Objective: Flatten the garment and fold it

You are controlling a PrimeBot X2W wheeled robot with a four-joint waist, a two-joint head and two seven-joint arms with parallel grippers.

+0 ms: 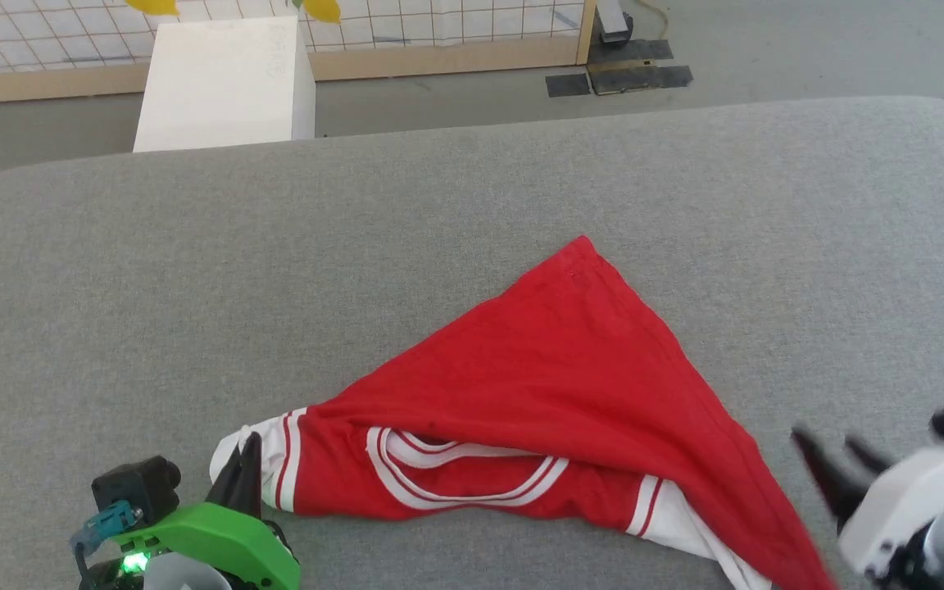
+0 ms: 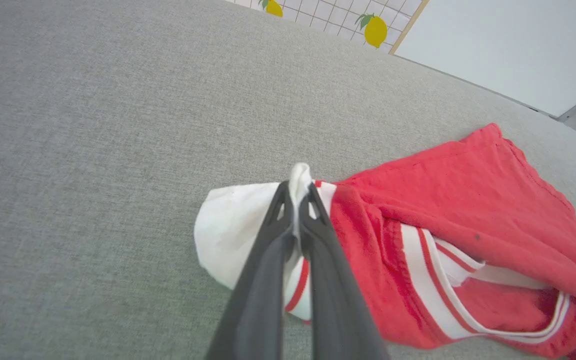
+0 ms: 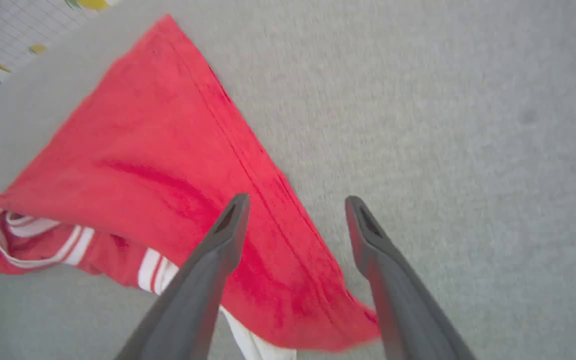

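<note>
The garment (image 1: 554, 385) is a red shirt with white sleeves and striped trim, lying bunched in a rough triangle on the grey table (image 1: 193, 279). Its red body is folded over the collar and points toward the far side. My left gripper (image 1: 244, 459) is shut on the white left sleeve (image 2: 233, 230), pinching a fold of it between the fingertips. My right gripper (image 1: 832, 459) hovers open at the garment's right edge, its fingers (image 3: 228, 230) spread with nothing between them, one over the red hem (image 3: 268, 200).
A white box (image 1: 226, 82) stands on the floor beyond the table's far edge. Behind it runs a gridded panel with a wooden frame (image 1: 456, 57). Bare grey tabletop surrounds the shirt on the left, far side and right.
</note>
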